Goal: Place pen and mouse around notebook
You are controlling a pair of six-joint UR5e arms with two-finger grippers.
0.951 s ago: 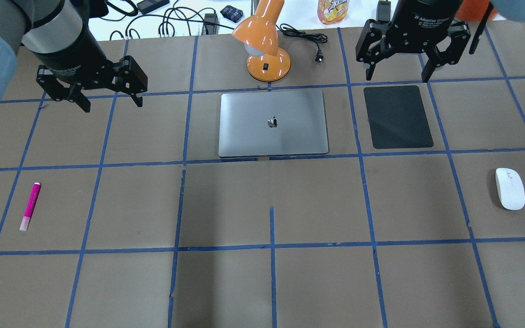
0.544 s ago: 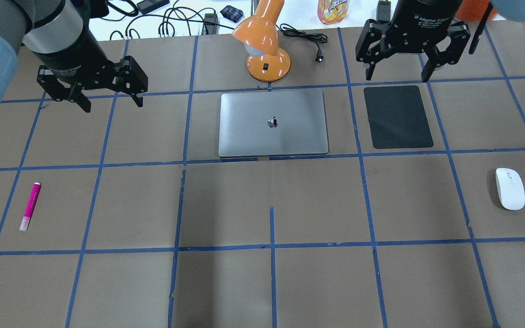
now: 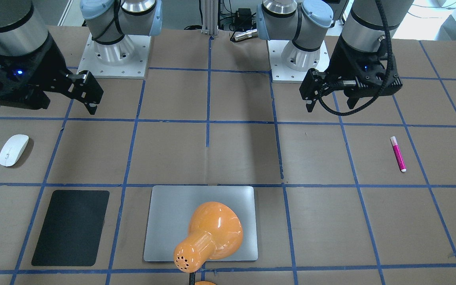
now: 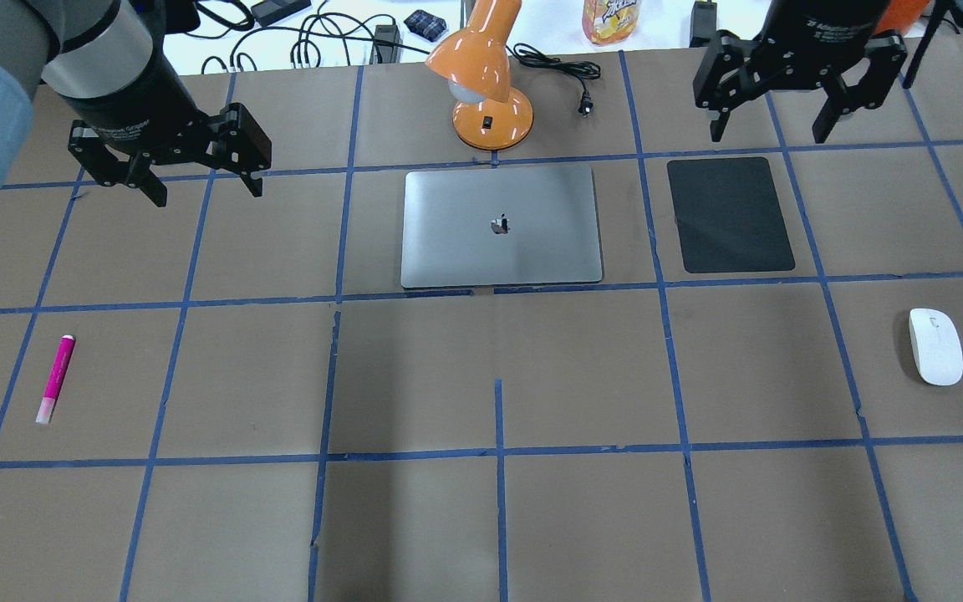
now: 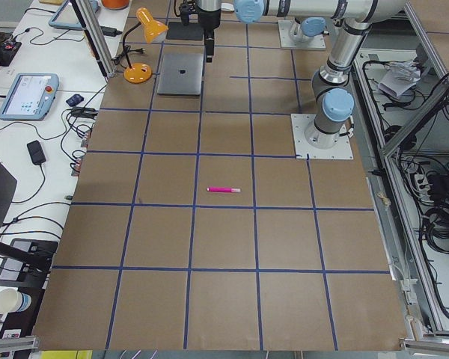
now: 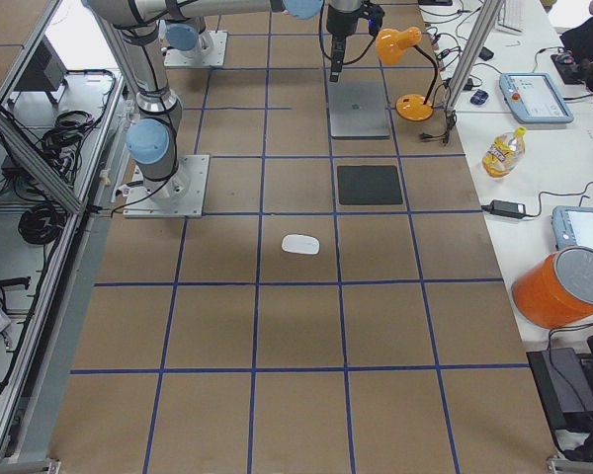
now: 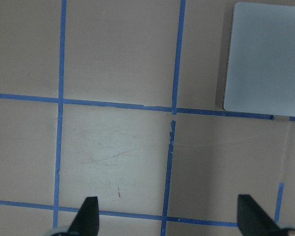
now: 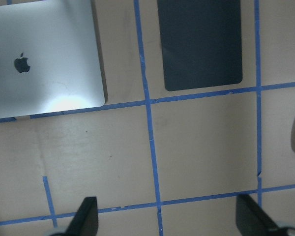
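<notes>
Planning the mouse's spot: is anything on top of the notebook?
Nothing: overhead, the notebook is bare. The orange lamp stands behind it; its shade covers part of the notebook in the front-facing view.

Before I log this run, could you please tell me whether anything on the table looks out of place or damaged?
Nothing is spilled or broken. The notebook lies square to the tape grid; the pen and mouse lie flat, far from it. Only the plug of the lamp lies loose on the table.
</notes>
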